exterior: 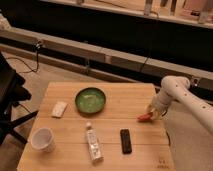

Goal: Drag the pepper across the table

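The pepper [145, 117] is a small red-orange tapered shape held in my gripper near the right edge of the light wooden table [120, 107]. My gripper [152, 112] comes in from the right on a white arm and sits right at the pepper's right end, holding it. The table's small dark logo mark [160, 161] is at the front right corner.
A green bowl [90, 99] sits at the table's middle back. A white pad [59, 108] lies at the left, a white cup [43, 139] at the front left, a lying bottle [93, 145] at the front, and a black remote [126, 140] beside it.
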Controlling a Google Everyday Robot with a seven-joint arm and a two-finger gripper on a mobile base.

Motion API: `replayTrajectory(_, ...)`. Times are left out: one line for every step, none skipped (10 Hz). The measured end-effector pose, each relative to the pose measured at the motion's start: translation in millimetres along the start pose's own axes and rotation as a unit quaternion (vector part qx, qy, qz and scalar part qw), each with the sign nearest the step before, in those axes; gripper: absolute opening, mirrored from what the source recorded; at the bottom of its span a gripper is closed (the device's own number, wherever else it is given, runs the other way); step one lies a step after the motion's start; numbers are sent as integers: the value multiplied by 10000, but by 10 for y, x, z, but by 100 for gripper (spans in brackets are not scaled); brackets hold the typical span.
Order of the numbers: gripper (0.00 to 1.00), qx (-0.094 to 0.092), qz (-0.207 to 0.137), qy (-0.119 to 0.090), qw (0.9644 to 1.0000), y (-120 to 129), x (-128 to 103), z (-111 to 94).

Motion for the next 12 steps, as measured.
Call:
replayTrajectory(1,-1,-1,-1,10000,0,12,-4)
replayTrajectory(1,-5,-3,-8,10000,1,23,-3)
replayTrajectory(1,0,-5,-14,10000,-2,49,-11)
replayTrajectory(1,-5,-5,-14,10000,5,77,-18)
replayTrajectory(1,-4,-14,-17,10000,-1,90,-20)
replayTrajectory(1,-1,-22,-18,10000,-6,108,-26)
replayTrajectory(1,-4,-22,-20,10000,-1,125,-29)
replayTrajectory(1,-6,-30,-25,10000,-6,134,-30)
replayTrajectory(1,-12,-34,-31,10000,-5,147,-31)
replayTrajectory(1,-10,-38,-34,10000,-7,166,-37)
replayTrajectory(1,-14,-48,-35,10000,-11,189,-41)
replayTrajectory(1,-14,-52,-36,10000,-12,206,-44)
